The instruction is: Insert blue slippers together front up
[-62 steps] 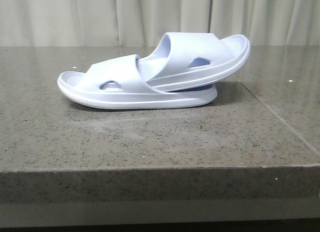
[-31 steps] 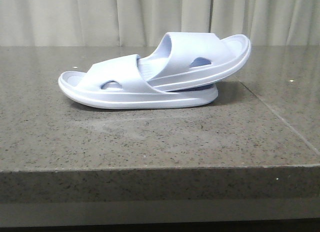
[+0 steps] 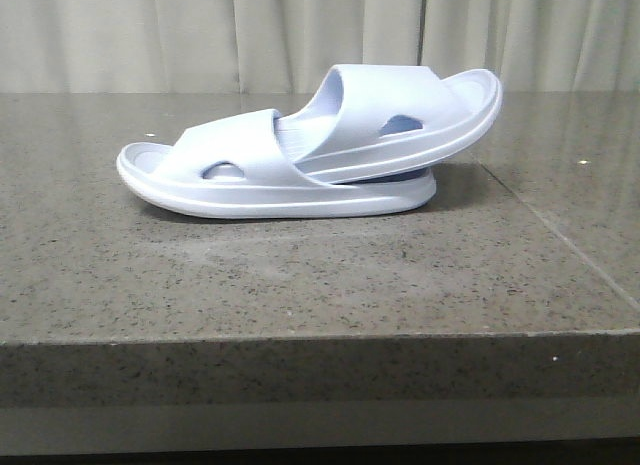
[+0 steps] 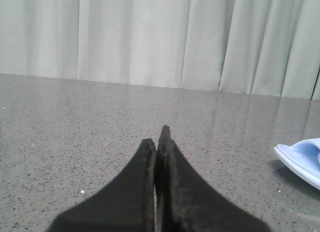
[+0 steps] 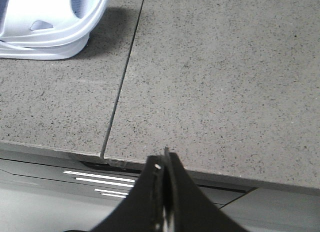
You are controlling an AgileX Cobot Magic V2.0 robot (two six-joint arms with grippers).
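On the table [image 3: 300,285], left to right:
Left gripper [image 4: 159,142]: clenched, empty, hovering low over bare stone, well apart from the pair (only a slipper tip shows at the edge of its view).
Slippers [image 3: 300,160]: nested mid-table; lower one flat, toe leftward; upper one pushed under its strap, tilted up to the right.
Change: lower slipper has shifted very slightly right since a second ago; otherwise unmoved over the last half second.
Right gripper [image 5: 165,164]: clenched, empty, at the near table edge, clear of the pair.
Task status: insertion judged complete; both arms stand off.
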